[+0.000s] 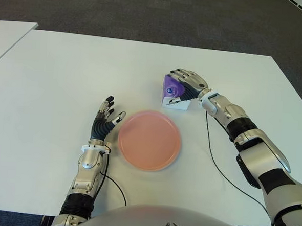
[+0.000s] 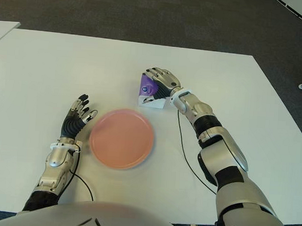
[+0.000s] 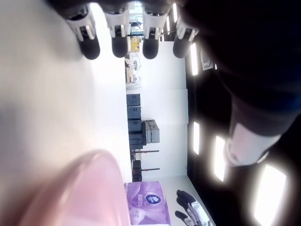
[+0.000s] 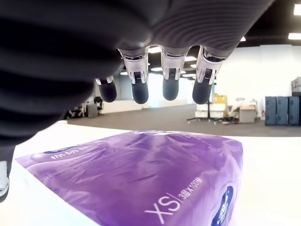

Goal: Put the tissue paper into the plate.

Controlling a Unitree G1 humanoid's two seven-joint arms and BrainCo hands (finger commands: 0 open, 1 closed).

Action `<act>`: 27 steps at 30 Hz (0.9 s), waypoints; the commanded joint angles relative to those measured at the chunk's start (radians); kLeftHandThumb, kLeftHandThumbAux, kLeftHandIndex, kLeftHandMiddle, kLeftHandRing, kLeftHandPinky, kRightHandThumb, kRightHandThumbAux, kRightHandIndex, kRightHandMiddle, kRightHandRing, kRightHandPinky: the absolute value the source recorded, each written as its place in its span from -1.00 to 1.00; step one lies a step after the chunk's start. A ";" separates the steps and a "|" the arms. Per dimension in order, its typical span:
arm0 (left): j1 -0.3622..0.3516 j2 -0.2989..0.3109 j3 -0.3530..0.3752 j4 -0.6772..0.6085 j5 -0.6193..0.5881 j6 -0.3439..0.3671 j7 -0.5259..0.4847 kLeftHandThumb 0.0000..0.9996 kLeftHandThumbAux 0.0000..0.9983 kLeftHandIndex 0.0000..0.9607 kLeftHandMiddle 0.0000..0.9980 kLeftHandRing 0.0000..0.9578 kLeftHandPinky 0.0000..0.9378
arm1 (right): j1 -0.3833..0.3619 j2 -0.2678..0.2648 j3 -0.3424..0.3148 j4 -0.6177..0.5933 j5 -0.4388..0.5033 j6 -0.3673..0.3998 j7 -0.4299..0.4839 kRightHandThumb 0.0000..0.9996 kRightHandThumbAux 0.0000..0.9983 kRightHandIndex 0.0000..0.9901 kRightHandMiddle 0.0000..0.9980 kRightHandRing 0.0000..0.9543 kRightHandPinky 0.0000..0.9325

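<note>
Purple tissue pack (image 1: 171, 93) under right hand (image 1: 186, 84), fingers spread above it | left hand (image 1: 105, 121) relaxed beside pink plate (image 1: 149, 140)

A white table (image 1: 66, 77) stands on dark carpet (image 1: 147, 10), a second table (image 1: 7, 35) just beside it. Ceiling lights (image 4: 294, 36) glow over grey cabinets (image 4: 282, 110) (far wall, white).

The purple tissue pack (image 4: 141, 181) reads "XS" (smaller print beside it is unclear).
</note>
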State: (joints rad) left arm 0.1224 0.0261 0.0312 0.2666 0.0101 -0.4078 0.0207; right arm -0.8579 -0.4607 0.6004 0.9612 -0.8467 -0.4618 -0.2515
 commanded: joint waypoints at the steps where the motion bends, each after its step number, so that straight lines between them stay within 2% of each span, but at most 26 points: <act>1: 0.011 0.001 0.007 0.012 -0.005 0.028 -0.003 -1.00 0.27 -1.00 -1.00 -1.00 -1.00 | 0.036 -0.016 0.004 -0.016 0.001 -0.011 0.022 -0.56 -0.05 -1.00 -1.00 -1.00 -1.00; 13: 0.011 0.003 0.012 0.012 -0.002 0.027 -0.001 -1.00 0.27 -1.00 -1.00 -1.00 -1.00 | 0.046 -0.007 0.025 0.021 -0.017 -0.018 0.028 -0.58 -0.07 -1.00 -1.00 -1.00 -1.00; 27: 0.016 -0.003 0.017 0.002 0.010 0.025 0.012 -1.00 0.28 -1.00 -1.00 -1.00 -1.00 | 0.053 0.044 0.075 0.129 -0.042 -0.005 -0.017 -0.59 -0.01 -1.00 -1.00 -1.00 -1.00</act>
State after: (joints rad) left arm 0.1236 0.0258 0.0445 0.2638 0.0133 -0.4047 0.0212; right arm -0.8282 -0.4316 0.6510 1.0570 -0.8685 -0.4691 -0.2814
